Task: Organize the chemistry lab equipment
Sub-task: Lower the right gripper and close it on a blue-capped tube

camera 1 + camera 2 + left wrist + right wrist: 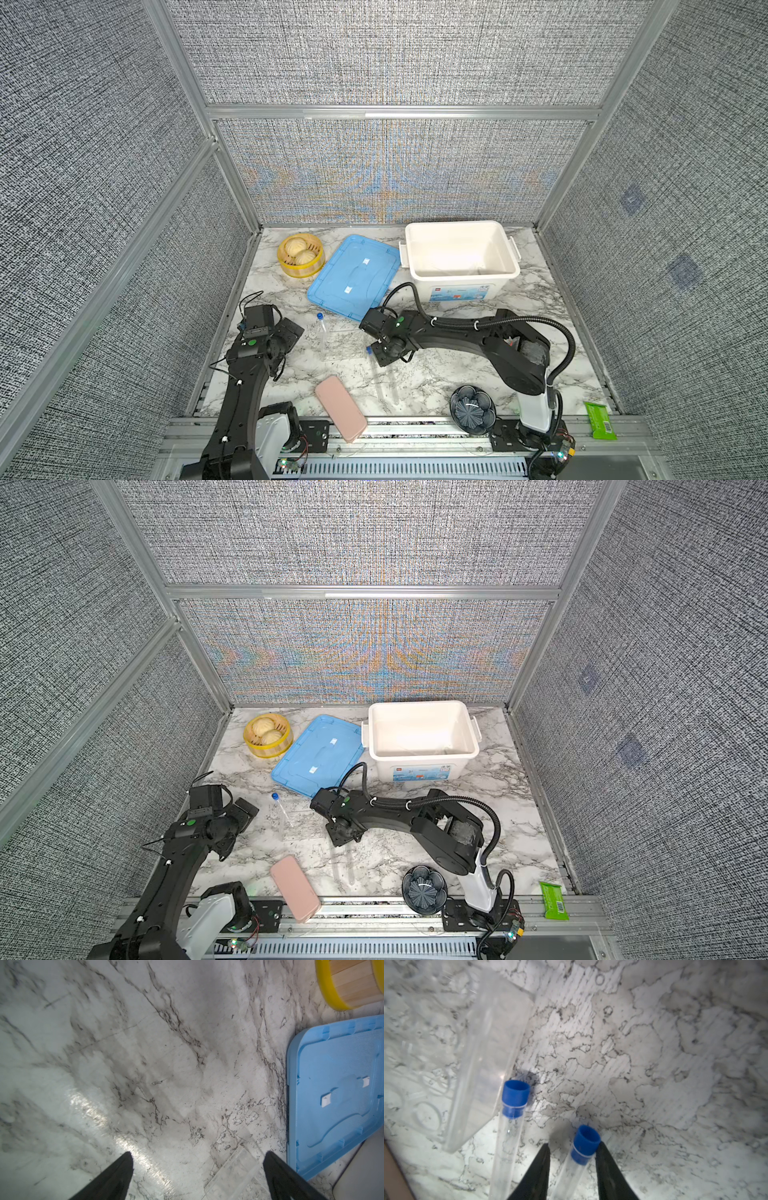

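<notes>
My right pincer [573, 1144] is down at the marble-patterned tabletop [654, 1064]. Its jaws are part-way apart and straddle the capped end of a long clear plastic tube with a blue cap [585, 1142]. In the right wrist view one fingertip [602, 1149] touches the cap. The other fingertip [545, 1151] stands off it, with a sliver of table showing between, so I have nothing clamped. The tube lies flat, its body running back under the pincer.

A second long clear blue-capped tube [510, 1136] lies beside it, outside the jaws. Its cap is just beside the edge of the small clear plastic rack [492, 1039].

In a top view the third blue-capped clear tube [321, 332] lies apart from these two, between my arms and near the left pincer [293, 332]. That left pincer has its jaws spread wide above the tabletop, gripping nothing.
</notes>
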`<state>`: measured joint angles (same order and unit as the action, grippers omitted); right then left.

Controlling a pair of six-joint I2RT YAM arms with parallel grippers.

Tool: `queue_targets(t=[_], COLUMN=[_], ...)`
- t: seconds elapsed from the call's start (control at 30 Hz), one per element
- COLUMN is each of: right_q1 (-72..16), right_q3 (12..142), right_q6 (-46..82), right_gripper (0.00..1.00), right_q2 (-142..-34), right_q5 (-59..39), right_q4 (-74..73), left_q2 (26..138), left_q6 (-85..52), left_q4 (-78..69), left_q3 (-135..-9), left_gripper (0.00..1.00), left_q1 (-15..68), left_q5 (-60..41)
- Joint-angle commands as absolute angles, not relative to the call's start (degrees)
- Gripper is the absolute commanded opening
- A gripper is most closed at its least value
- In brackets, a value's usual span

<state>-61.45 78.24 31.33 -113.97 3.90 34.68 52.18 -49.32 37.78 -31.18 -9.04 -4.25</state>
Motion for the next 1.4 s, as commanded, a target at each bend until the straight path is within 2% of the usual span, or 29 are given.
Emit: queue_targets(t=[0.0,0.53,0.67,0.83,1.37], right_q1=[-60.81,-59.16,-59.09,-59.13,-58.03], right_q3=[77.43,78.31,79.34,79.66,80.50], right_q6=[33.73,33.75,34.84,36.30,35.51], right_gripper=[0.33,0.25,0.34,0.34,0.21], right_q2=[-114.19,-114.02,-114.33,-114.46,-116.26], right_q5=[2.30,0.30,0.00,-0.90,-0.53], right_q4=[35.87,35.94,38.23,39.64,38.35], left_q2=[52.30,51.48,51.74,52.58,52.13], left_q6=[-48.52,-48.47,-49.31,-48.91,-48.29], left_q4=[37.48,39.43,38.35,38.83,39.16], left_q3=[-31.18,-31.89,-31.42,-32.08,-32.02], left_gripper=[0.99,0.99,0.99,0.99,0.99], left_q1=[-9.10,-9.05,-9.06,-9.05,-9.09], left_q5=[-4.26,-3.00,-3.78,-3.52,-2.86])
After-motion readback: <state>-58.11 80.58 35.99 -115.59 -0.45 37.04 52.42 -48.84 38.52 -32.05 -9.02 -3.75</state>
